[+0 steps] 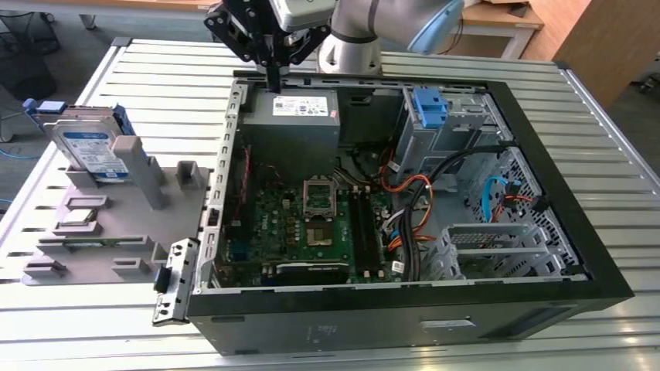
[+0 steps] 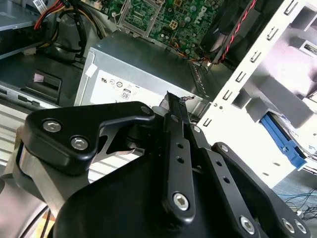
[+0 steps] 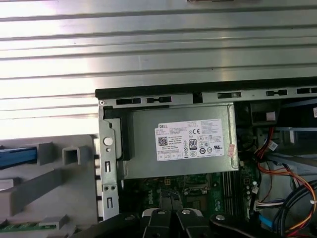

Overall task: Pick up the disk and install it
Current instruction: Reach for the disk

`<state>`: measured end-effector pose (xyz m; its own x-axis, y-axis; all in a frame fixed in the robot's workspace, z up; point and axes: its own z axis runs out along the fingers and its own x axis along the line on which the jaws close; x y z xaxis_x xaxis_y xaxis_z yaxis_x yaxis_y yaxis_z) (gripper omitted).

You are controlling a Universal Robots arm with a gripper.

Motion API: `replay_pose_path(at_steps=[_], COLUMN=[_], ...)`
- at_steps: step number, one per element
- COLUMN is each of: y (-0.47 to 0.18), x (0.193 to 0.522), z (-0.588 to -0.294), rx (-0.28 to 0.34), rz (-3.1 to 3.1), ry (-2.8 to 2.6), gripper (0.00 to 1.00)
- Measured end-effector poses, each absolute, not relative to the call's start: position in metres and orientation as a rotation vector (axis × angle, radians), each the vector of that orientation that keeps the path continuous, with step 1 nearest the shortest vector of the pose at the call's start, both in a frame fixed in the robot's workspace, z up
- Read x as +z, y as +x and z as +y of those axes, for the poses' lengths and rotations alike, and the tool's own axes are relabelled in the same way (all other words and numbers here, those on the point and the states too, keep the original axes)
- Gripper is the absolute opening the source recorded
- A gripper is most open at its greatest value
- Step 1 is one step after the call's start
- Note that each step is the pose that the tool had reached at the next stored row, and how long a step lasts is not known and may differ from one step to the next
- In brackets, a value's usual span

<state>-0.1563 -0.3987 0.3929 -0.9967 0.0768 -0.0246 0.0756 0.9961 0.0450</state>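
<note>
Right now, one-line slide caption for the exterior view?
Tool poised by the power supply in the open computer case; disk stands in the grey holder at the exterior view's left.

Bright, even light comes from above. In the first wrist view the slatted surface [image 3: 148, 44] glares almost white. In the exterior view the computer case [image 1: 413, 317] is dimmer inside, with soft shadows. In the second wrist view the black tool [image 2: 172, 101] shows small highlights.

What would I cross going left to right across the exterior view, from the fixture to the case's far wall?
disk standing in the grey fixture → grey power-supply box → blue bracket → perforated drive cage → case's black wall
</note>
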Motion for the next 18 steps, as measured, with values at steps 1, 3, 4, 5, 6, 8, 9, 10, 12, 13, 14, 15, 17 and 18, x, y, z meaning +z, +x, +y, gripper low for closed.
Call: replay_pose_path(at_steps=[1,3,4,5,6,8,9,10,12,13,14,15,17,18], y=[-0.157,-0.158,-0.159,-0.16,-0.16,-0.162,-0.162,-0.163,-0.166,-0.167,-0.168,-0.17,-0.172,-0.173], x=[0.393,0.393,0.393,0.393,0.393,0.393,0.392,0.392,0.392,0.392,0.392,0.392,0.392,0.392], z=[-0.399,-0.398,-0.398,-0.398,-0.398,-0.397,-0.397,-0.397,-0.396,-0.395,-0.395,-0.395,-0.394,-0.394], rx=[0.069,0.068,0.068,0.068,0.068,0.068,0.068,0.068,0.068,0.068,0.069,0.068,0.068,0.068], rz=[3.112,3.112,3.112,3.112,3.112,3.112,3.112,3.112,3.112,3.112,3.112,3.112,3.111,3.111], ry=[0.119,0.12,0.12,0.121,0.122,0.123,0.124,0.125,0.127,0.128,0.13,0.131,0.133,0.134], gripper=[0.11,0.11,0.11,0.11,0.11,0.11,0.11,0.11,0.11,0.11,0.11,0.11,0.11,0.11])
